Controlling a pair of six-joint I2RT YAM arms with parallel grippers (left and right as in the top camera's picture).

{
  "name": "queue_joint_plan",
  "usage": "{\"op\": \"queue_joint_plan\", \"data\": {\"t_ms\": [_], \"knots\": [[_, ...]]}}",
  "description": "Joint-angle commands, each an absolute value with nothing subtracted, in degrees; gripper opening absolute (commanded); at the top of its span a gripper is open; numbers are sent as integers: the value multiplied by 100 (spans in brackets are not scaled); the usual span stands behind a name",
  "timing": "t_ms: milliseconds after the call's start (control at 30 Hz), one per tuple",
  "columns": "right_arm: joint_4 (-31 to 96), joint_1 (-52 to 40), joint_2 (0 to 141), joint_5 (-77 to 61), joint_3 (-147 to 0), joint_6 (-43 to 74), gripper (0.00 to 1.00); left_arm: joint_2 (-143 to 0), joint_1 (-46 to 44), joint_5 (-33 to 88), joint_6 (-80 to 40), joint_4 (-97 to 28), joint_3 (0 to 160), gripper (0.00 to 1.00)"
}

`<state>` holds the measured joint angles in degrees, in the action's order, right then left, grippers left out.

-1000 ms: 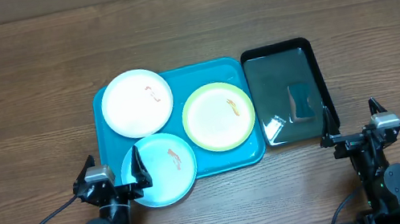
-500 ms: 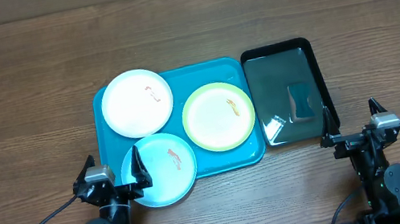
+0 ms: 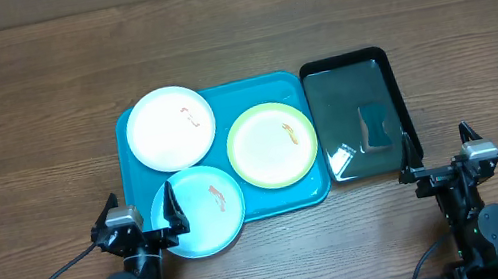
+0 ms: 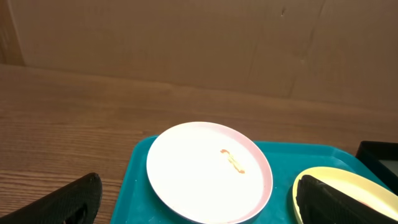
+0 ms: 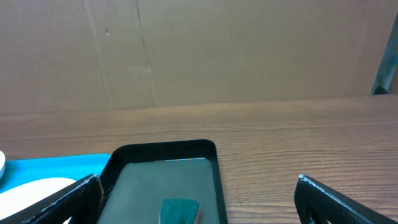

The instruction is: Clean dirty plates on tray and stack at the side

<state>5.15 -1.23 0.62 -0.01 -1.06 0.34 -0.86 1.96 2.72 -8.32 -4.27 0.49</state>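
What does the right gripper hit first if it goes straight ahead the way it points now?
Probably the cardboard wall, which lies almost dead ahead of the open right gripper. The gripper is high enough to clear the black basin's rim, and only bare table shows before the cardboard wall.

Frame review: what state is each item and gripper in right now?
white plate: smeared orange-red, on tray
lime green plate: smeared, on tray
light blue plate: smeared, overhanging tray's near edge
tray: holds all three plates, none stacked
black basin: beside tray, sponge inside
left gripper: open, empty
right gripper: open, empty
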Motion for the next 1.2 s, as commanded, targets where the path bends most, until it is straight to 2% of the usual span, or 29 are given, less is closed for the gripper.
{"op": "queue_joint_plan", "data": {"t_ms": [0, 367, 600, 833, 1000, 1167], "knots": [[482, -154, 19, -14, -45, 16, 100, -32, 193, 250, -727, -429, 27, 100], [482, -154, 19, -102, -45, 75, 100, -30, 193, 309, -760, -395, 27, 100], [467, -154, 19, -193, -45, 2628, 100, -47, 185, 711, -1715, -351, 32, 100], [790, -154, 19, -635, -360, 2606, 100, -67, 185, 1750, -1979, -294, 217, 100], [1345, -154, 386, -633, -1461, 2508, 100, -486, 185, 1890, -1994, -1157, 1365, 100], [2174, -154, 1649, -504, -3035, 2504, 100, -1896, 185, 2058, -1876, -2095, 3214, 100]]}}
